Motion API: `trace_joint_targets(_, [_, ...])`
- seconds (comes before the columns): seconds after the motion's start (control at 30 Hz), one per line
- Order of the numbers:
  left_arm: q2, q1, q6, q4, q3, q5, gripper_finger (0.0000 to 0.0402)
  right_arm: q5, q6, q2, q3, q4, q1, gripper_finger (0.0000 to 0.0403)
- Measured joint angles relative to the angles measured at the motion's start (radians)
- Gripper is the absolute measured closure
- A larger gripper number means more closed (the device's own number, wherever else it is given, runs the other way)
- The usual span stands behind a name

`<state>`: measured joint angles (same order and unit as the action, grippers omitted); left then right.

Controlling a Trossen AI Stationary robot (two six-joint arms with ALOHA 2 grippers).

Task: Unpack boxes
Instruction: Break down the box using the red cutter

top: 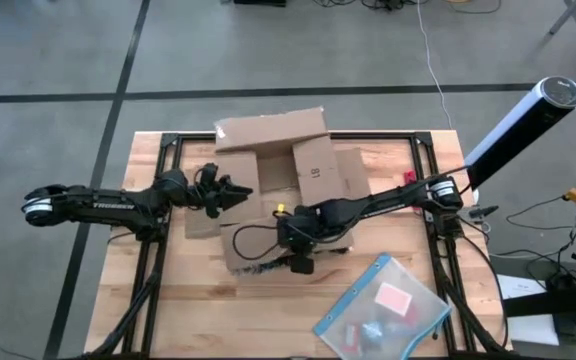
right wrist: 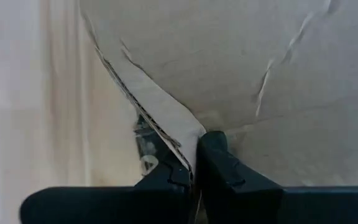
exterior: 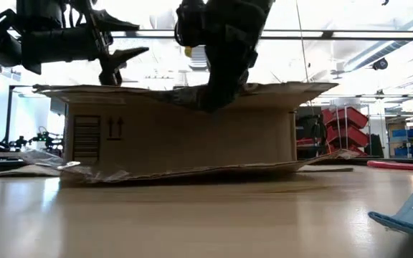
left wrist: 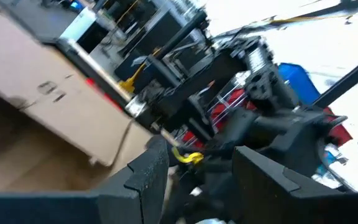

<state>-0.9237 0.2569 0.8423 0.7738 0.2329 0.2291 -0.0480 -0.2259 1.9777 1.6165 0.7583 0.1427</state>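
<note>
The brown cardboard box [top: 298, 165] stands mid-table with its flaps spread out; the low view shows its side with black arrow marks [exterior: 115, 129]. My right gripper [right wrist: 196, 158] reaches down at the box's near side [top: 290, 238] and is shut on a cardboard flap. My left gripper [top: 242, 189] hovers open over the box's left side, above its top edge in the low view [exterior: 124, 54], with nothing between its fingers [left wrist: 197, 155]. My right gripper pinches the edge of a cardboard flap [right wrist: 182, 134] between its two fingers, a single corrugated layer. The fingers come from above, pointing down into the box's top [exterior: 217, 100]. The flap stays attached to the box, which rests on the table.
A clear plastic pouch with a blue edge [top: 383, 310] lies on the table near the front right, its corner in the low view [exterior: 407, 211]. A white cylinder [top: 523, 125] slants over the table's right edge. Bare wood lies at the front left.
</note>
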Motion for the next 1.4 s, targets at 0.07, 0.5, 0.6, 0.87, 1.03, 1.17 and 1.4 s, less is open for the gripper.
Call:
trace_joint_targets(0.07, [-0.002,0.000,-0.015,-0.041,0.000,0.000,0.0244,-0.039,-0.013,-0.006,0.000,-0.013,-0.003,0.0349])
trace_joint_targets(0.5, [-0.009,0.000,-0.076,-0.221,0.000,0.000,0.0244,-0.081,-0.055,-0.111,0.088,0.001,-0.007,0.0161])
trace_joint_targets(0.6, [-0.010,0.000,-0.091,-0.222,0.000,0.000,0.0244,-0.007,-0.042,-0.121,0.112,0.003,-0.019,0.0149])
trace_joint_targets(0.87, [-0.024,0.000,-0.102,-0.222,0.000,0.000,0.0244,0.149,-0.054,-0.126,0.160,0.002,-0.090,0.0155])
trace_joint_targets(1.03, [-0.024,0.000,-0.102,-0.222,0.000,0.000,0.0244,0.288,-0.118,-0.104,0.150,0.085,-0.178,0.0173])
trace_joint_targets(1.17, [-0.024,0.000,-0.109,-0.223,0.000,-0.001,0.0244,0.387,-0.129,-0.073,0.143,0.143,-0.245,0.0182])
trace_joint_targets(1.4, [-0.024,0.000,-0.124,-0.227,0.000,-0.001,0.0244,0.380,-0.101,-0.031,0.143,0.135,-0.303,0.0170])
